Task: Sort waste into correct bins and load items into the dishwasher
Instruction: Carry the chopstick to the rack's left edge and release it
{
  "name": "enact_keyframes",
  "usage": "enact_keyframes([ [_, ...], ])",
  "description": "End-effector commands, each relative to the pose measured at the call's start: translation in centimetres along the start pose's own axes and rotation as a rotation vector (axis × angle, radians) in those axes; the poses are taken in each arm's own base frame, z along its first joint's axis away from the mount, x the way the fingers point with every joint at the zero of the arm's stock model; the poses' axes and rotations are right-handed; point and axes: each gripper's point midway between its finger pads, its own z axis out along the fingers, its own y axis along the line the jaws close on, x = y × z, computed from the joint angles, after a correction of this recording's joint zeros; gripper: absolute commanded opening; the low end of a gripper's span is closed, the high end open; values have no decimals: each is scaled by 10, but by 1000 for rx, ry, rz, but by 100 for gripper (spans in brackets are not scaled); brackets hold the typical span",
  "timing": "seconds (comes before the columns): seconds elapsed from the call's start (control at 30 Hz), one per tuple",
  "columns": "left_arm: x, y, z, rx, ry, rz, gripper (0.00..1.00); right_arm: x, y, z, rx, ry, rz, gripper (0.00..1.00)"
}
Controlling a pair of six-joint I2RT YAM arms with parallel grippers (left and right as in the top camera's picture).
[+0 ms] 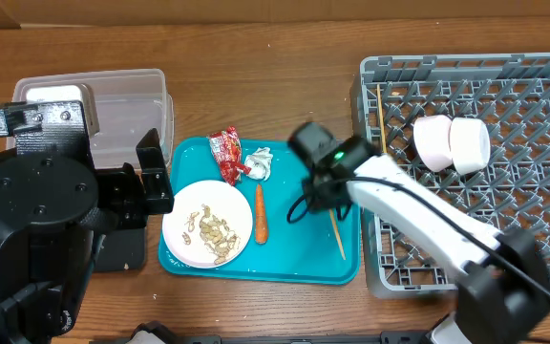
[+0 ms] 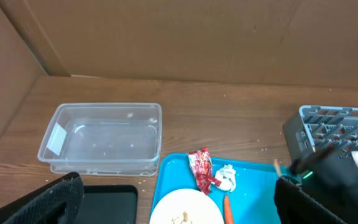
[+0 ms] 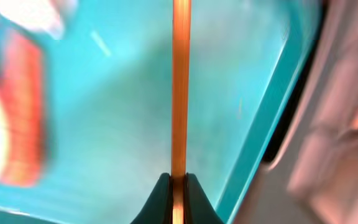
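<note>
**Right arm pinches chopstick over teal tray**

The grey dish rack (image 1: 504, 220) at the table's right holds two white bowls (image 1: 469, 145) lying on their sides, and a chopstick (image 1: 380, 105) by its left wall. Beside it, the teal tray (image 1: 299, 263) carries a white plate (image 1: 184, 244) of nut scraps (image 1: 213, 229), a carrot (image 1: 261, 212), a red wrapper (image 1: 225, 155) and a tissue (image 1: 259, 162). The clear tub (image 2: 104, 134) stands far left. The left gripper (image 2: 178, 180) hangs wide open, holding nothing. The right gripper (image 3: 179, 180) is clamped tight on a second chopstick (image 3: 179, 93) near the tray's right edge
</note>
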Motion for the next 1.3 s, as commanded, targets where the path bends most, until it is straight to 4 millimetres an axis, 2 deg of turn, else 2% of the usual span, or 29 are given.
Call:
enact_keyframes([
  [0.0, -2, 4, 0, -21, -9, -25, 100, -49, -27, -69, 13, -242, 92, 4],
  [0.1, -2, 4, 0, -21, -9, -25, 100, -69, -74, -82, 131, -323, 183, 4],
  [0.17, -2, 4, 0, -21, -9, -25, 100, -80, -102, -79, 185, -344, 176, 4],
  [0.27, -2, 4, 0, -21, -9, -25, 100, -101, -129, -72, 210, -379, 154, 4],
  [0.37, -2, 4, 0, -21, -9, -25, 100, -122, -139, -58, 164, -400, 65, 4],
  [0.43, -2, 4, 0, -21, -9, -25, 100, -129, -144, -48, 153, -394, 53, 4],
  [0.53, -2, 4, 0, -21, -9, -25, 100, -127, -151, -28, 163, -343, 59, 5],
  [0.6, -2, 4, 0, -21, -9, -25, 100, -123, -147, -22, 154, -320, 50, 39],
  [0.67, -2, 4, 0, -21, -9, -25, 100, -124, -139, -29, 144, -335, 36, 46],
  [0.77, -2, 4, 0, -21, -9, -25, 100, -127, -125, -56, 118, -388, 13, 47],
  [0.9, -2, 4, 0, -21, -9, -25, 100, -127, -107, -113, 74, -497, 26, 48],
  [1.07, -2, 4, 0, -21, -9, -25, 100, -108, -77, -189, -75, -642, -14, 50],
  [1.13, -2, 4, 0, -21, -9, -25, 100, -88, -72, -228, -134, -717, -24, 54],
  [1.23, -2, 4, 0, -21, -9, -25, 100, -61, -79, -260, -162, -776, 28, 81],
  [1.27, -2, 4, 0, -21, -9, -25, 100, -52, -82, -269, -167, -792, 38, 100],
])
